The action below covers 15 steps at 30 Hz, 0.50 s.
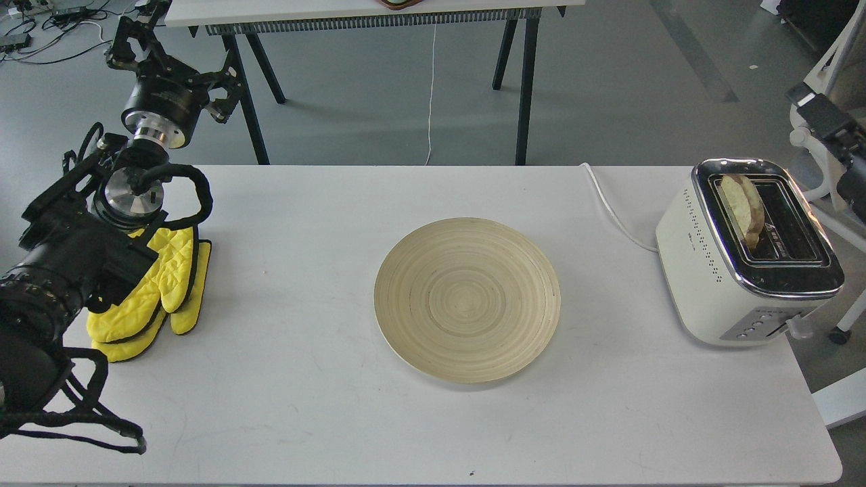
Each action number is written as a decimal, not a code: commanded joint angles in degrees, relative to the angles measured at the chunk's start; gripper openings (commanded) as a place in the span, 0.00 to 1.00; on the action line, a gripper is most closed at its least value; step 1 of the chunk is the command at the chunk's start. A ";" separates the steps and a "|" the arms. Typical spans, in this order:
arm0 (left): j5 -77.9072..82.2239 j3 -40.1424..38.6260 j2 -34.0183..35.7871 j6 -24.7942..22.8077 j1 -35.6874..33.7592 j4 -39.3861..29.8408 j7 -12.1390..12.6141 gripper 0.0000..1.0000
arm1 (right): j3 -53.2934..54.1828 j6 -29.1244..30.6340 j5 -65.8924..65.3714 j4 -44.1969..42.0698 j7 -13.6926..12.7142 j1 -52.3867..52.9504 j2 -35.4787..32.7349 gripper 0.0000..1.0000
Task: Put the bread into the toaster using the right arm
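Note:
The bread [743, 208] stands on edge in the left slot of the cream-white toaster [703, 270], its top crust sticking up above the chrome top. The toaster sits at the table's right end. My right gripper [829, 135] is above and to the right of the toaster, partly cut off by the view's right edge, apart from the bread, open and empty. My left gripper [177, 67] is raised past the table's far left corner, its fingers spread and holding nothing.
A round wooden plate [467, 299] lies at the middle of the white table [304, 406]. Yellow oven mitts [152, 297] lie at the left under my left arm. The toaster's white cord [612, 210] runs off the back edge. A second table stands behind.

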 commanded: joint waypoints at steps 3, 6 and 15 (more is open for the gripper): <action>-0.01 0.00 -0.01 0.00 0.00 0.00 -0.04 1.00 | 10.34 5.45 13.66 -0.82 -0.35 0.12 5.08 0.99; -0.01 0.00 -0.10 0.00 -0.08 0.00 0.04 1.00 | 15.08 10.54 20.60 -4.06 -0.44 0.29 9.81 0.99; -0.01 0.00 -0.01 0.00 0.00 0.00 -0.04 1.00 | 29.76 28.65 33.54 -21.64 -0.17 0.29 28.27 0.99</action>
